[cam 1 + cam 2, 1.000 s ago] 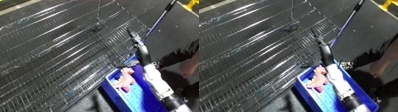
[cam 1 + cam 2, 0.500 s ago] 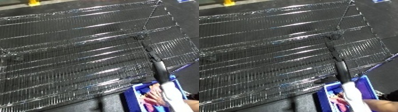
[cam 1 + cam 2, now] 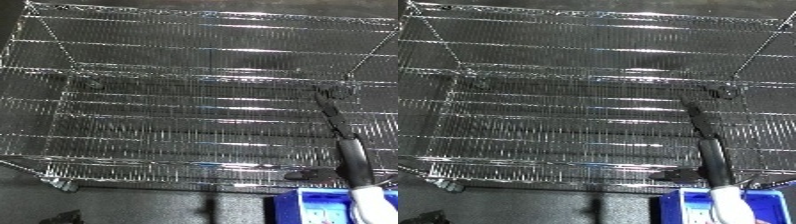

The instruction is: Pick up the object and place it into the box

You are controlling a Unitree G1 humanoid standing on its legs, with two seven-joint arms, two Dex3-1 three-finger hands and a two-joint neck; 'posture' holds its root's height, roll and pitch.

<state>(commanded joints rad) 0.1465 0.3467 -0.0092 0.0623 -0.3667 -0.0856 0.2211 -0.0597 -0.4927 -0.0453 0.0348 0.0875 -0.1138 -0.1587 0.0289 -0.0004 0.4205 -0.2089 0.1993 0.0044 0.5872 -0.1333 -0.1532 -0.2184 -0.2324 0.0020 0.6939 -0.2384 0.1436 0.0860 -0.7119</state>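
From here I see mostly the wire shelf (image 3: 195,100), with only a corner of the blue bin (image 3: 691,202) at the lower right edge. My white and black right arm rises across that corner. My right hand shows, empty, but I cannot tell the left one's state. The object is not visible either.

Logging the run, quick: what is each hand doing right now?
Left hand: not in view.
Right hand: empty, reaching over the wire shelf from above the blue bin.
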